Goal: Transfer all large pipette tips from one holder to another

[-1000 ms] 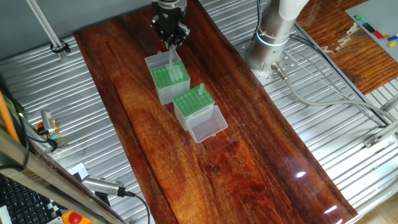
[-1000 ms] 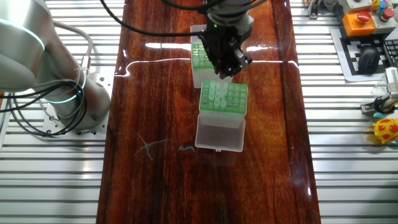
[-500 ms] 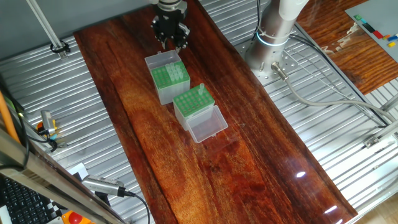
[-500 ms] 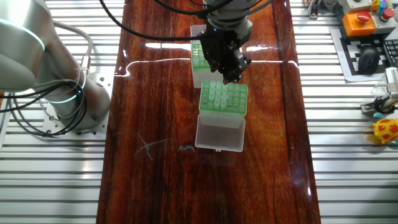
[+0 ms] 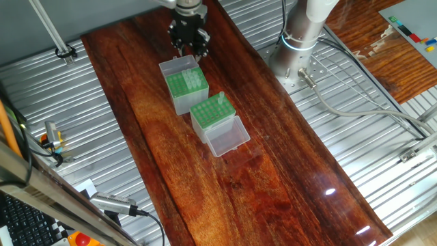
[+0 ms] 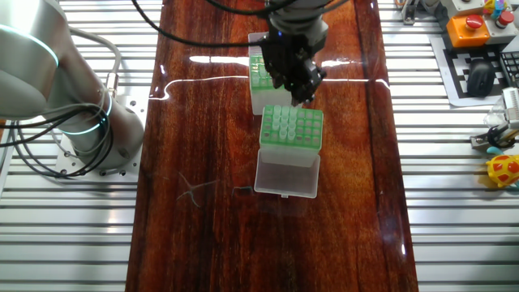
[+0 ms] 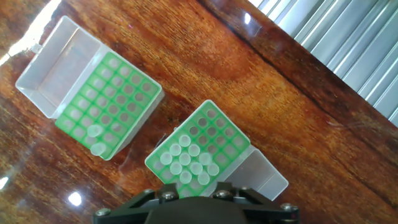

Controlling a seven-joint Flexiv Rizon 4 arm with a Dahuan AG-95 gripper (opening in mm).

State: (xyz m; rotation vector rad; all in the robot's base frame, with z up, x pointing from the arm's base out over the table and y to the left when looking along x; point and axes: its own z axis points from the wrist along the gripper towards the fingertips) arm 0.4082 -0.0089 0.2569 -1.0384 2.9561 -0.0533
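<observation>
Hidden or unclear: in the hand view only the black housing point(image 7: 198, 210) of my pincer shows at the bottom edge; the fingers are out of frame. In both fixed views the pincer point(image 5: 190, 46) is a small dark shape, but its jaws are partly apart. No tip is visible between them. In the other fixed view the pincer point(image 6: 301, 91) and wrist cover most of the grey-sided box point(image 6: 258, 79).

Pincer position: it hangs above the clear-sided box and does not visibly touch either box.

Task items: two large pipette tips point(image 7: 96, 139) stand at one edge of the grey-sided box's green grid. The rest form a cluster point(image 7: 188, 164) standing in the clear-sided box point(image 5: 212, 115), which sits just beside the grey-sided one on the wooden table point(image 5: 273, 171). Its clear lid point(image 5: 228, 139) lies open and flat on the near side.
</observation>
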